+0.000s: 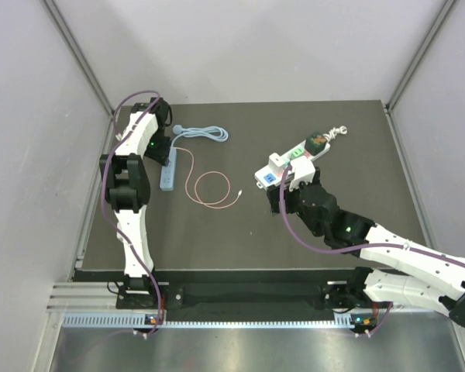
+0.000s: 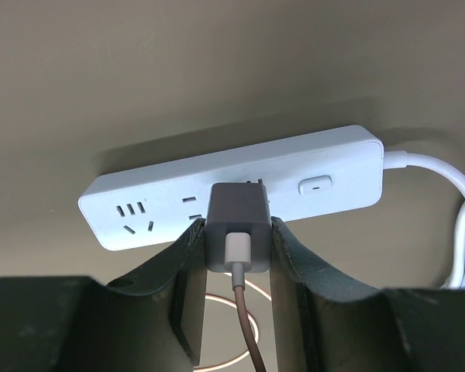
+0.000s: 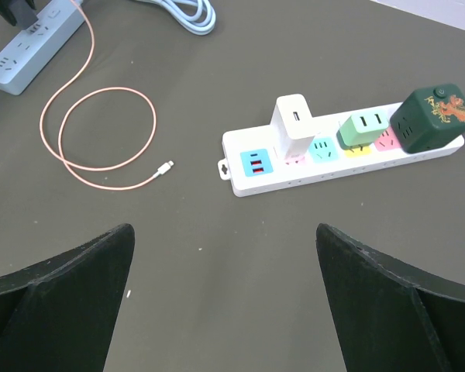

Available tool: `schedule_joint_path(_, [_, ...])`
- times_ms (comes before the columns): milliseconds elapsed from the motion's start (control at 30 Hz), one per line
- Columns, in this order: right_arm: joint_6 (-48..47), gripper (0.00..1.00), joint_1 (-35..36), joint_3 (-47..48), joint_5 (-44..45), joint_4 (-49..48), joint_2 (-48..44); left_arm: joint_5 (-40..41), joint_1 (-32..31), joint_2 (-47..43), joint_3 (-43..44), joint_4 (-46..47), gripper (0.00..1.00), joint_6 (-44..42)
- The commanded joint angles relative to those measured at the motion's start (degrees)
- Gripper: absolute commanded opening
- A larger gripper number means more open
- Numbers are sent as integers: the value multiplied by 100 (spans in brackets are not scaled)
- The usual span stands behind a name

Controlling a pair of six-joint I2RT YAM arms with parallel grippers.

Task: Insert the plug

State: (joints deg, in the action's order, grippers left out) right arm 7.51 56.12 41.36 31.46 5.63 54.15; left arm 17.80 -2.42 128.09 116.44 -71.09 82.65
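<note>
Left wrist view has the left end effector clamped on the grey plug, one finger against each side of its body. The plug's front end meets the face of the white power strip at a middle socket, between a three-slot outlet on one side and the oval switch on the other; whether the prongs are fully seated cannot be told. A pinkish cable leaves the plug's back end and runs down between the fingers. The strip's own white cord exits at its switch end. From the top external view, this strip lies at the far left of the dark surface, with the cable looping loosely beside it. Well apart on the right lies a second, multicoloured strip carrying a white adapter, a pale green adapter and a dark green cube. The right end effector hovers just near that strip with its fingers wide apart, holding nothing.
</note>
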Motion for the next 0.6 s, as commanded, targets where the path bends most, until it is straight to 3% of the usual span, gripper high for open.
schedule_joint_path(0, [-48,100,101,276,79,-71,8,74,-5,-215,-139,87,0,163])
schedule_joint_path(567, [-109,100,110,276,106,-132,122,136,-5,-215,-420,359,0,322])
